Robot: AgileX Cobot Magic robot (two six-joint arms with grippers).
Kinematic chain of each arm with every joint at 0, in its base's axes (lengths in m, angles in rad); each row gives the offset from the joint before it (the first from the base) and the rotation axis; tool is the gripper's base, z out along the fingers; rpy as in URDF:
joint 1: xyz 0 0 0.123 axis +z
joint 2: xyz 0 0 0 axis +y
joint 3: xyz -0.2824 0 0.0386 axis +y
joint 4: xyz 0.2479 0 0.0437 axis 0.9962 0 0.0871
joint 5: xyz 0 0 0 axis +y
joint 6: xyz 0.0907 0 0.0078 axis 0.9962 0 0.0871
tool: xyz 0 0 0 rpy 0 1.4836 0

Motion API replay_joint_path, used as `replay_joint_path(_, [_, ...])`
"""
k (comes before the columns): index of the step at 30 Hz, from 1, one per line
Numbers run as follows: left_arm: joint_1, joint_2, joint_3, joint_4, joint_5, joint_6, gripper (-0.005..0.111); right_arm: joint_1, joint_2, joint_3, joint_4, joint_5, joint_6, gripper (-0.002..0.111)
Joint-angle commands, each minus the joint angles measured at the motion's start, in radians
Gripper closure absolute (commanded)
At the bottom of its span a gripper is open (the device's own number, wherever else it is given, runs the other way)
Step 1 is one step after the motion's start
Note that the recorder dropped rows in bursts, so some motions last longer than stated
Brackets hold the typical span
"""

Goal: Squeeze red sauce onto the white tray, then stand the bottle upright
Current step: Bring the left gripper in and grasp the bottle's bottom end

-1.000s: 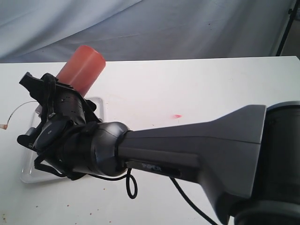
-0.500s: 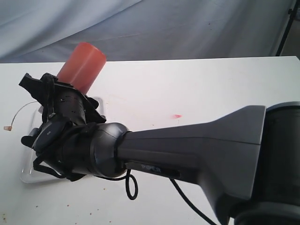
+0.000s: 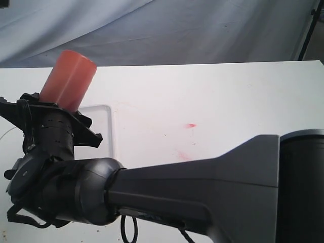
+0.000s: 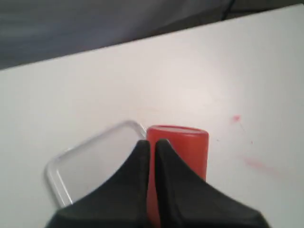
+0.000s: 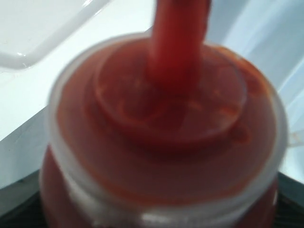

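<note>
At the far left of the white tabletop [image 3: 228,91], the right claw [image 3: 54,112] grips the translucent orange-red cylindrical plastic squeeze bottle [image 3: 68,78] around its lower part, jaws spread about as wide as the bottle's body. The bottle is lifted and tilted, flat base up and leaning toward the grey cloth backdrop [image 3: 202,30]. Its cap end is hidden behind the claw in the exterior view. Up close in the right wrist view, the translucent cap [image 5: 166,180] and pointed red nozzle [image 5: 178,42] fill the picture, blurred, with glossy red sauce [image 5: 166,118] showing dark through the cap. Just right of the claw lies the flat glossy white plastic tray with rounded corners [image 3: 110,129], partly covered by the claw; whether the nozzle hangs over it cannot be told. The dark grey right arm [image 3: 202,187] crosses the foreground from the right. Further right on the tabletop, well apart from the tray, sit a small red smear [image 3: 190,125] and a fainter pink smear [image 3: 183,155] nearer the arm. The left claw [image 4: 152,145], its dark tip just showing at the top left corner of the exterior view, has its two black fingers [image 4: 137,180] pressed almost together on nothing, in front of the bottle
</note>
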State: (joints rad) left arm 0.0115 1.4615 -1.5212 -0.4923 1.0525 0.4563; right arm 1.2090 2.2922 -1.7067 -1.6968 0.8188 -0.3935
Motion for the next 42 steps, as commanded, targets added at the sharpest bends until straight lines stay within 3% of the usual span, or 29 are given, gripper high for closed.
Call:
replay_joint_path(1, [0.0, 0.083, -0.024, -0.051, 0.11, 0.196, 0.067, 0.001, -0.016, -0.017, -0.048, 0.033, -0.011, 0.108])
replay_joint_path(4, [0.0, 0.092, -0.02, -0.053, 0.057, 0.195, 0.011, 0.0, -0.016, -0.017, -0.048, 0.033, -0.01, 0.108])
replay_joint_path(5, [0.0, 0.092, -0.018, -0.053, 0.051, 0.195, 0.001, 0.0, -0.016, -0.017, -0.048, 0.033, -0.003, 0.108])
replay_joint_path(25, [-0.002, 0.111, -0.01, -0.103, 0.157, 0.199, 0.002, 0.0, -0.016, -0.017, -0.048, 0.031, 0.016, 0.108])
replay_joint_path(31, [-0.003, 0.122, 0.066, -0.101, 0.071, 0.199, 0.002, -0.002, -0.016, -0.017, -0.048, 0.026, 0.016, 0.108])
replay_joint_path(42, [-0.003, 0.246, 0.075, -0.135, 0.081, 0.266, 0.002, -0.011, -0.016, -0.017, -0.048, 0.02, 0.016, 0.108])
